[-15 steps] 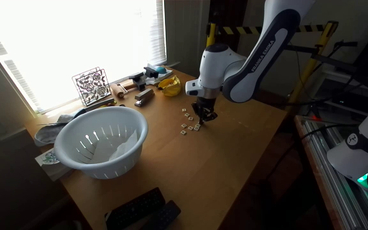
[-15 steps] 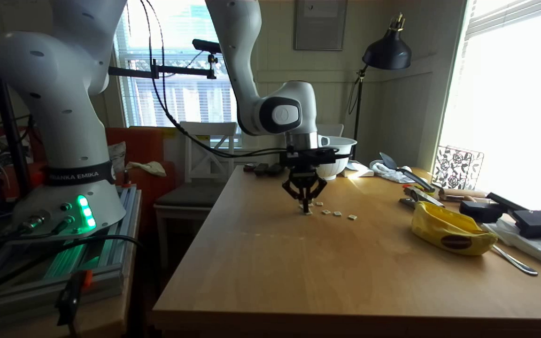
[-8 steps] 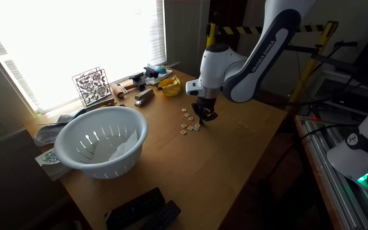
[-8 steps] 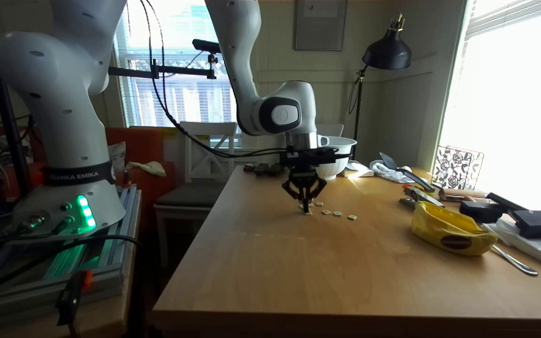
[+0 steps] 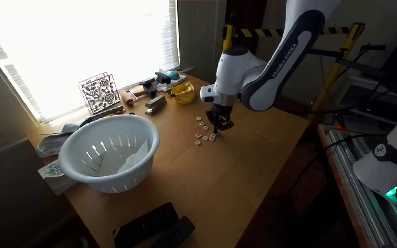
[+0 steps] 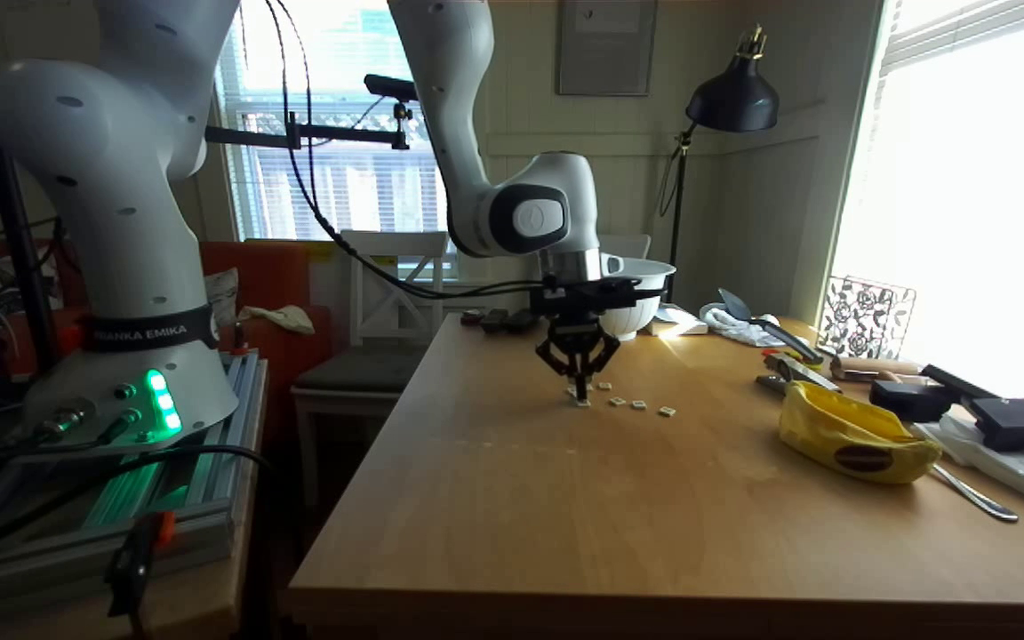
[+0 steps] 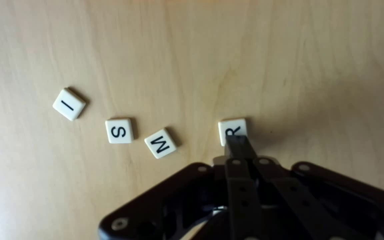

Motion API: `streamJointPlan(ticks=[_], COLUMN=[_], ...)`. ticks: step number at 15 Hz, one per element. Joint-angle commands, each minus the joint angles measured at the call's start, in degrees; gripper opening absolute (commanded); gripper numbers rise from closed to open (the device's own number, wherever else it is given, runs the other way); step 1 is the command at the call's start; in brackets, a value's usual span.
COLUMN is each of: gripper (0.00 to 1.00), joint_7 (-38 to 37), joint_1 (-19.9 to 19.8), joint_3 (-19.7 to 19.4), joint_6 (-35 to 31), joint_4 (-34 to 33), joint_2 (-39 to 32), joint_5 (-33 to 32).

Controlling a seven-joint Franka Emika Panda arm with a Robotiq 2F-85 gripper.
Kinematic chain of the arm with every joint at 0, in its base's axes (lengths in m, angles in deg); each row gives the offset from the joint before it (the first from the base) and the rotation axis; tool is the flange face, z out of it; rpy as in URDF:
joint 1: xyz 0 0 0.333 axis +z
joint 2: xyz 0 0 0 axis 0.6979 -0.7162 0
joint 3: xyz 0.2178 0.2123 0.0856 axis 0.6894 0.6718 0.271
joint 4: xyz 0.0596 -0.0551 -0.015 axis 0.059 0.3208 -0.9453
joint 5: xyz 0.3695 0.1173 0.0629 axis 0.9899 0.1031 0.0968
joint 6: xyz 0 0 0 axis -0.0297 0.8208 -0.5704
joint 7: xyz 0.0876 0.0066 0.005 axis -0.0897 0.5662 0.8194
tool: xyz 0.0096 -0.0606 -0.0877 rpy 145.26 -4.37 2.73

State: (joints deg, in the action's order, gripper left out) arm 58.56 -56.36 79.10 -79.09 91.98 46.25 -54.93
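R tile (image 7: 233,128): in the wrist view, just rt. of ctr.; flat on the table (image 5: 191,182), lettered face up, letter turned on its side. Lower rt. portion hidden by the gripper (image 7: 237,140). Gripper state: closed — jaws together, tips pointing down over the tile. Tip-to-tile contact: cannot be confirmed.

Adjacent tiles, same view, R tile toward the left: M tile (image 7: 160,143), S tile (image 7: 119,131), I tile (image 7: 69,104). Spacing: all apart; S and I step toward the upper left of the frame. M and I sit askew w.r.t. the frame edges.

Further tiles (image 5: 198,135), in an exterior view: approx. ctr. frame, below and left of the gripper tips. Two lie close together beside the tips; touching or apart — can't tell.

Surrounding items, same view: white slotted bowl (image 5: 129,181), lower left, w/ a white sheet inside; remotes (image 5: 146,224), bottom edge, left of ctr.; stapler (image 5: 155,104), upper left of ctr.; yellow pouch (image 5: 186,96), rt. of stapler; rose-pattern metal holder (image 5: 99,92), upper left, upright near the window.

Background, in an exterior view: black lamp (image 6: 732,98), upper rt.; white chair (image 6: 361,366), left of ctr., beyond the table edge.
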Motion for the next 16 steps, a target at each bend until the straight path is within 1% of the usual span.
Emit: streamJointPlan(ticks=[1, 5, 8, 16], gripper=[0.00, 0.00, 0.00, 0.00], joint_7=[1.0, -0.4, -1.3, -2.0], joint_1=[-1.3, -1.2, -1.2, -1.6], joint_3=[0.7, 0.2, -0.1, 0.2], joint_6=[-0.8, 0.7, -0.3, -0.2], joint_4=[2.5, 2.2, 1.6, 0.7], joint_2=[2.6, 2.5, 1.6, 0.3], joint_5=[0.3, 1.1, 1.3, 1.5])
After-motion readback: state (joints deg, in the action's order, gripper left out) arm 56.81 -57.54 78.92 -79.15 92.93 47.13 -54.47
